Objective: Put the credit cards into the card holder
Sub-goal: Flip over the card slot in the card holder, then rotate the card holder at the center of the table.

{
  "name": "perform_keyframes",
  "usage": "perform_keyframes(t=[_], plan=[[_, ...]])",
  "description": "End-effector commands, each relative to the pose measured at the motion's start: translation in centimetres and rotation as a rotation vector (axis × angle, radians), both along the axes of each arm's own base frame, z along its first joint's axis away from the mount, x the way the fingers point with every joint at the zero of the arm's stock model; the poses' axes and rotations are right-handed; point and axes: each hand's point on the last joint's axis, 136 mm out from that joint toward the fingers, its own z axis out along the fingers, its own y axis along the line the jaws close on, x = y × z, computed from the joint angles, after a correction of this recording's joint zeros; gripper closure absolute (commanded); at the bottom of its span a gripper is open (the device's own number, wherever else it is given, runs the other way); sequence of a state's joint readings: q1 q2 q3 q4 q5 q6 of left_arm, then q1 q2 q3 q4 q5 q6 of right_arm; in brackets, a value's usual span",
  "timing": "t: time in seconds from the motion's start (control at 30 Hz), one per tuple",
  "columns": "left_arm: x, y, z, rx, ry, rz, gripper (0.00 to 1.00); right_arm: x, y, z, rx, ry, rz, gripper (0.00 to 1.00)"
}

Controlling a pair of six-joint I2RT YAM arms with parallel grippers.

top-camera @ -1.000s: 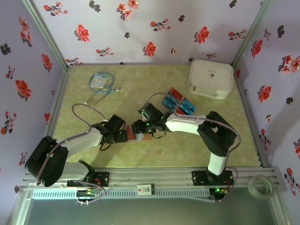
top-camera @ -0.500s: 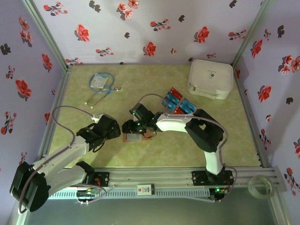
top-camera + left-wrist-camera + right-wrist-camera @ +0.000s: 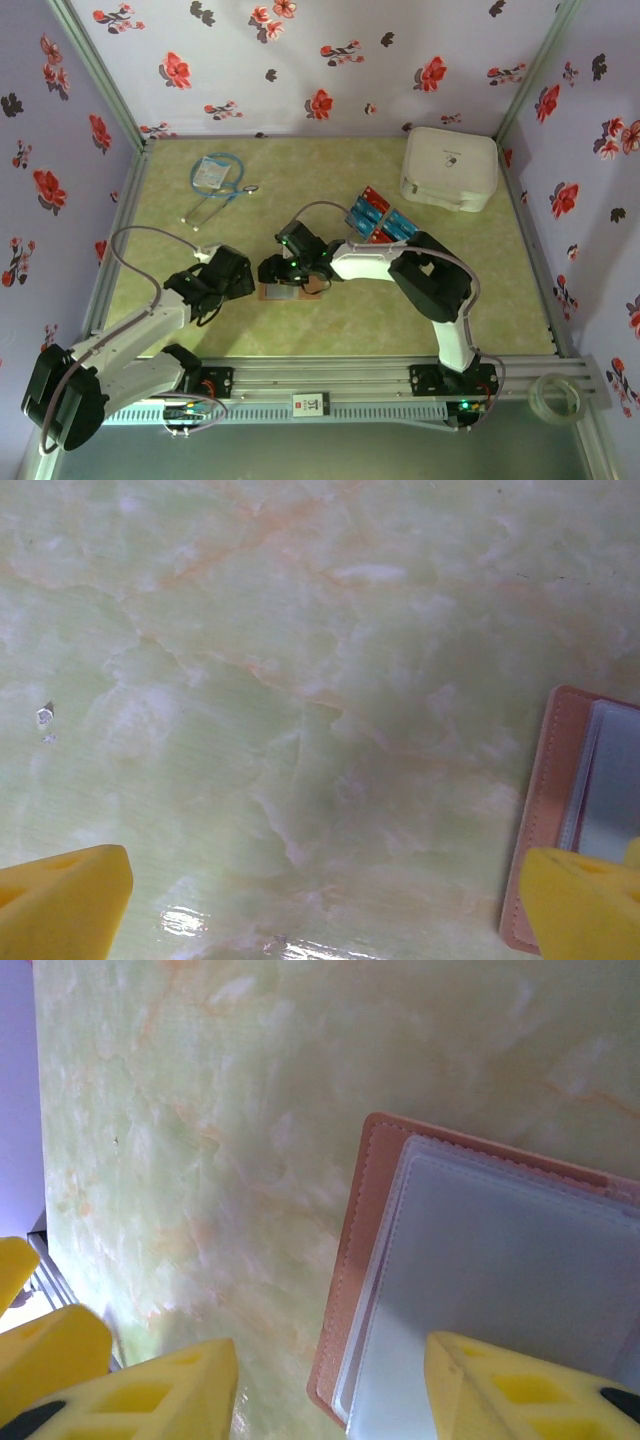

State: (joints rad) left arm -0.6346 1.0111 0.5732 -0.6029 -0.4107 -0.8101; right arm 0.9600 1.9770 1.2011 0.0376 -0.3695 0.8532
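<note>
Lying open face-up, card holder [image 3: 287, 293], long axis left-right, under right tool [image 3: 330, 1400].

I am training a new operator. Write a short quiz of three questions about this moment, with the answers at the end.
1. Fill in: below the right pincer, the card holder lies ____ (open or folded shut).
2. True or false: the left pincer grips a credit card.
3. Where are the credit cards? A: inside the card holder. B: on the table near the white case. C: in the right pincer.
Key: 1 open, its clear sleeve shows; 2 false, its jaws stand wide apart and empty; 3 B.
</note>
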Motion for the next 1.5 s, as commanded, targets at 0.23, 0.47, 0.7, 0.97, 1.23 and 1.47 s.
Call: perform_keyframes(t=[0.23,0.47,0.7,0.97,1.23,1.47], plan=[[0.6,-0.5,-0.6,0.01,0.018,-0.021,0.0,2.3,-9.6,2.9,-0.219,-0.166,-0.077,0.47],[1.3,-1.5,-0.6,-0.002,0.029,-0.048,0.0,1.5,-15.1,0.4,-0.393,-0.172,-0.115,0.46],[1.9,-2.6,-0.9,-0.009,0.047,-0.072,0.0,0.9,-15.8,-2.1,-0.428,-0.133,-0.113,0.58],[2.1,-3.3,-1.3,-0.006,0.057,-0.089,0.0,1.6,-16.6,-1.4,-0.431,-0.144,-0.132,0.62],[2.1,-3.7,-1.7,-0.007,0.063,-0.096,0.0,0.8,-16.5,-1.7,-0.399,-0.109,-0.134,0.64],[2.2,-4.1,-2.0,-0.009,0.067,-0.103,0.0,1.1,-16.8,-1.8,-0.391,-0.108,-0.155,0.91]])
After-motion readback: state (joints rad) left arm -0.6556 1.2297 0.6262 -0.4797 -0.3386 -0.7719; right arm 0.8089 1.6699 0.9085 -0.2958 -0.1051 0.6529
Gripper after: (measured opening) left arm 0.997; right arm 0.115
